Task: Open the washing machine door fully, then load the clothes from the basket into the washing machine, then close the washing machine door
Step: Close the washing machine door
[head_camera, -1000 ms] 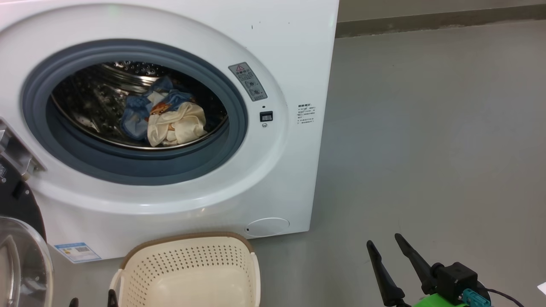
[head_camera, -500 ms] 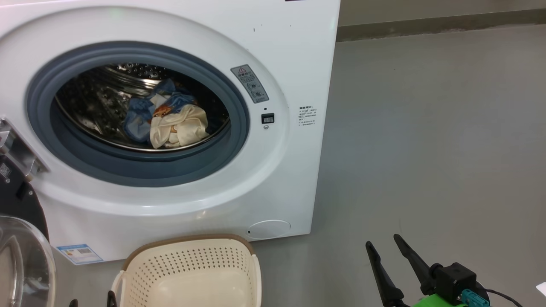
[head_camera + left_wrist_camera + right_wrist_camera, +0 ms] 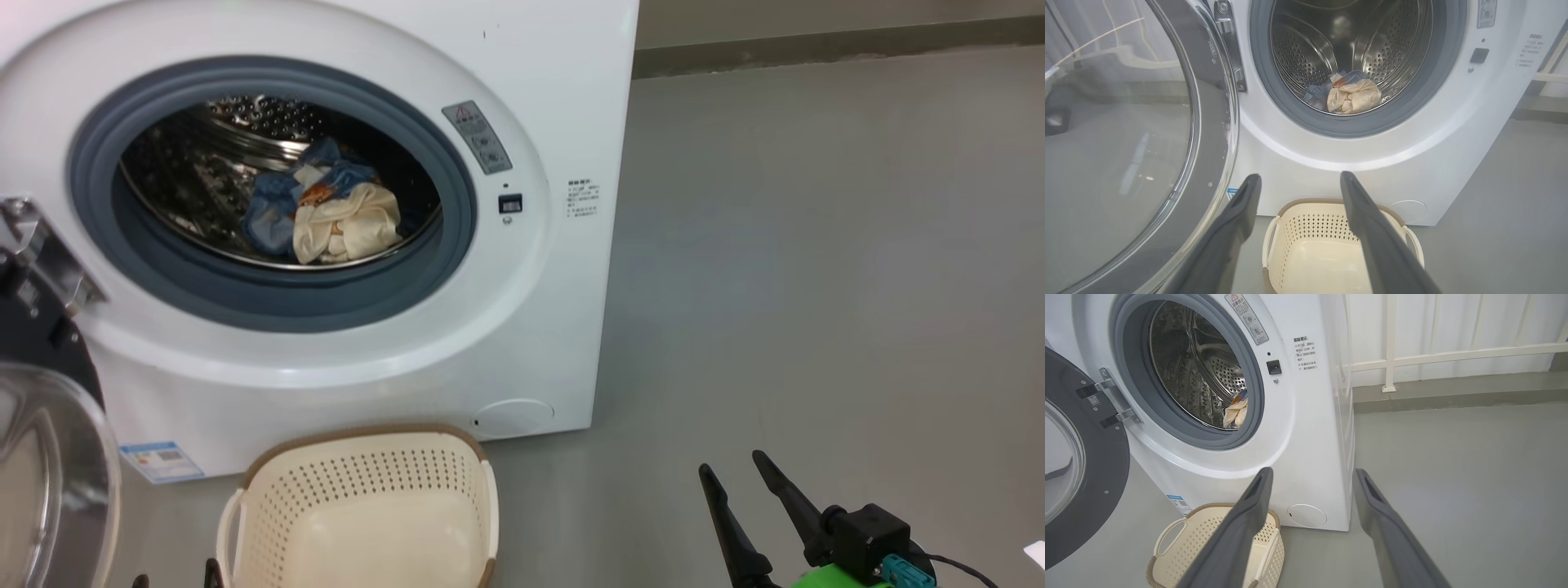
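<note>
Head view, door: the washing machine door (image 3: 49,474) hangs swung wide, far to the left of the right gripper (image 3: 731,462). The opening step looks done.
Head view, clothes: the clothes (image 3: 326,216) lie bundled in the drum of the washing machine (image 3: 563,122), up and well left of those fingers.
Head view, basket: the basket (image 3: 359,482) sits on the floor left of the right fingers, with nothing in the part I can see.
Head view, right fingers: spread apart over the floor, holding nothing.
Left wrist view, left fingers: the left gripper (image 3: 1300,176) stands wide and empty. The basket sits low between the two fingers, the drum with the clothes lies beyond the tips, and the door glass is off the left finger.
Right wrist view, right fingers: wide and empty. The basket shows behind the left-hand finger, the door stands far to its left, and a bit of cloth peeks over the drum lip.
Done: opening, and by the look of the basket, loading too.
Left: closing the door. Neither gripper is touching it.
</note>
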{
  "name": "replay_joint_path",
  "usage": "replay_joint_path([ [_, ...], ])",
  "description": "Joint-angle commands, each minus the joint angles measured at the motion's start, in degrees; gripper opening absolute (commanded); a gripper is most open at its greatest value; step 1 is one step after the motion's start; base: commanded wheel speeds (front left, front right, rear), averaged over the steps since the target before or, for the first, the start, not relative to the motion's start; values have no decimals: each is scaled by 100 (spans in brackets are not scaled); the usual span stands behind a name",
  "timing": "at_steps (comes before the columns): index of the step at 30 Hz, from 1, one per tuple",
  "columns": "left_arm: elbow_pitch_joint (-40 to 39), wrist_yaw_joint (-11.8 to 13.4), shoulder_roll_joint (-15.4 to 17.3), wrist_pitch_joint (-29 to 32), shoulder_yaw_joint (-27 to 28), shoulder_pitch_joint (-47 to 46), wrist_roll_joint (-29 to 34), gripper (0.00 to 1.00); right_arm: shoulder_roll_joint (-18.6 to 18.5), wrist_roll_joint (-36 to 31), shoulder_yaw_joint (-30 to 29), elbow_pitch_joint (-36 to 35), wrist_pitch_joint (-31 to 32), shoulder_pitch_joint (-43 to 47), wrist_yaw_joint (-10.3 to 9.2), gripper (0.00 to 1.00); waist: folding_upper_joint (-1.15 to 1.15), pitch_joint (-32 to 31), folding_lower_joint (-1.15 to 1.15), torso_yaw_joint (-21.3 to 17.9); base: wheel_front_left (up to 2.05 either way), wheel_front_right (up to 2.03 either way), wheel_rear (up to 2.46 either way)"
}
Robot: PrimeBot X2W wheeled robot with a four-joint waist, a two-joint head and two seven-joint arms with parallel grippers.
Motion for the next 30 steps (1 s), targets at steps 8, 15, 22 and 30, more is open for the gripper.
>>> replay_joint_path([
  [8, -143, -10, 12, -37, 242, -292, -1, 100, -29, 20, 147, -100, -27, 7, 9, 100, 0, 5, 0, 22, -202, 202, 0],
  [15, -176, 3, 12, -37, 243, -317, 10, 100, -32, 7, 132, -103, -27, 1, 9, 100, 0, -5, 0, 40, -118, 118, 0],
  [22, -202, 32, 12, -37, 220, -310, 1, 100, -38, -4, 123, -111, -27, 2, 9, 100, 0, -16, 0, 54, -26, 26, 0],
  [30, -228, -40, 12, -37, 187, -294, -26, 100, -53, 1, 138, -90, -27, -7, 9, 100, 0, -14, 0, 65, 0, 0, 0],
])
